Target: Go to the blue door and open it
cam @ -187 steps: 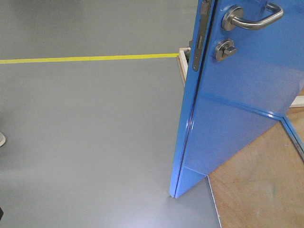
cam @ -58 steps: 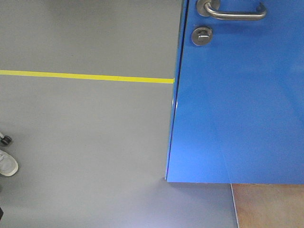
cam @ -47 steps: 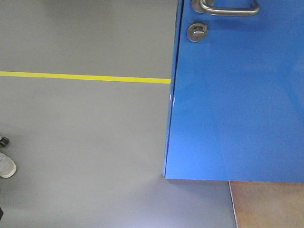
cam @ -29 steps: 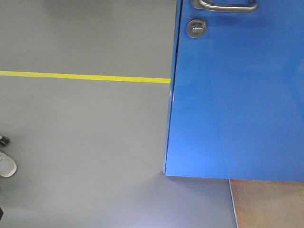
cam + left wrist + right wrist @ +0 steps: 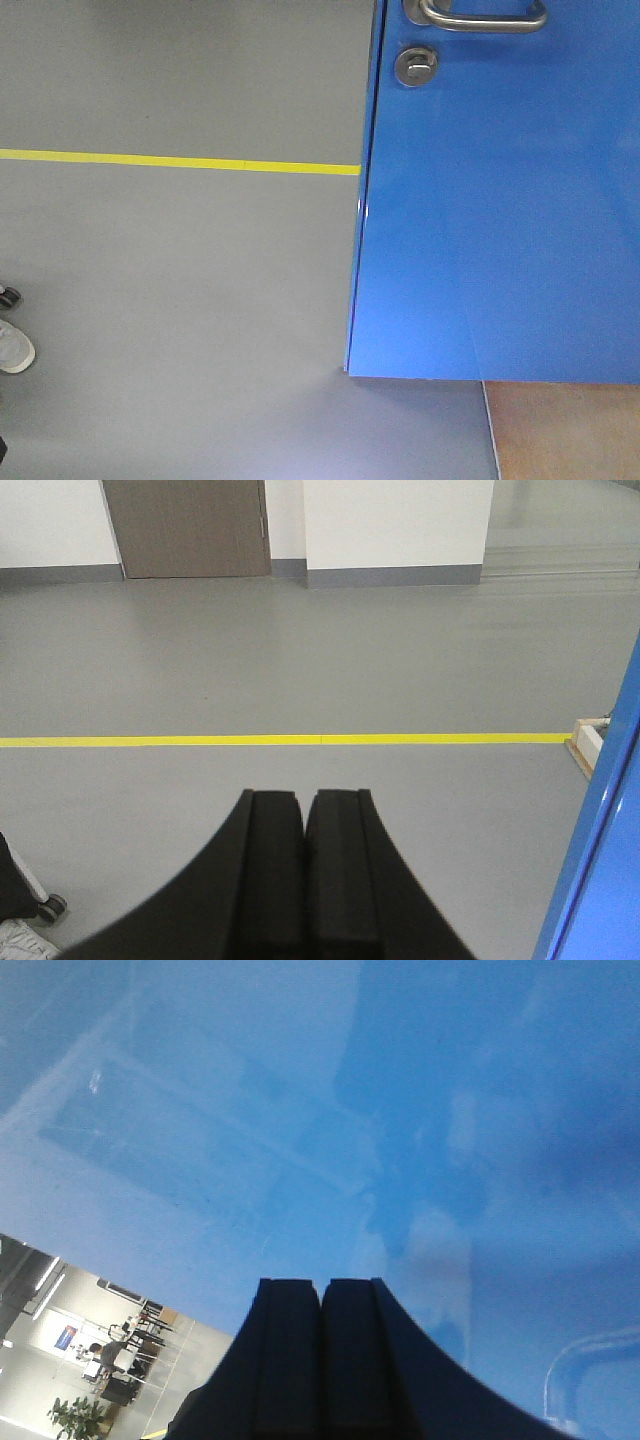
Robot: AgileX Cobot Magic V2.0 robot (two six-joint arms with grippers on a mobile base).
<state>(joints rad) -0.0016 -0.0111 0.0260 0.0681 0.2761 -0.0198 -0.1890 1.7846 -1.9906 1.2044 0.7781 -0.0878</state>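
Grey, smooth floor carries the tall glossy blue door, standing ajar. Nearest the door, the right gripper, jaws pressed together, faces its reflective panel; the left gripper, likewise closed, points past the door's edge. Higher on the door: round silver thumb-turn lock, curved silver lever handle. Beyond, yellow tape line. Risk: closed jaws may skid across the slick panel.

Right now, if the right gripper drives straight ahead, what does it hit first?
Most likely the blue door: its glossy panel fills the view ahead of the right gripper, whose jaws are shut. How far off it is can't be judged.
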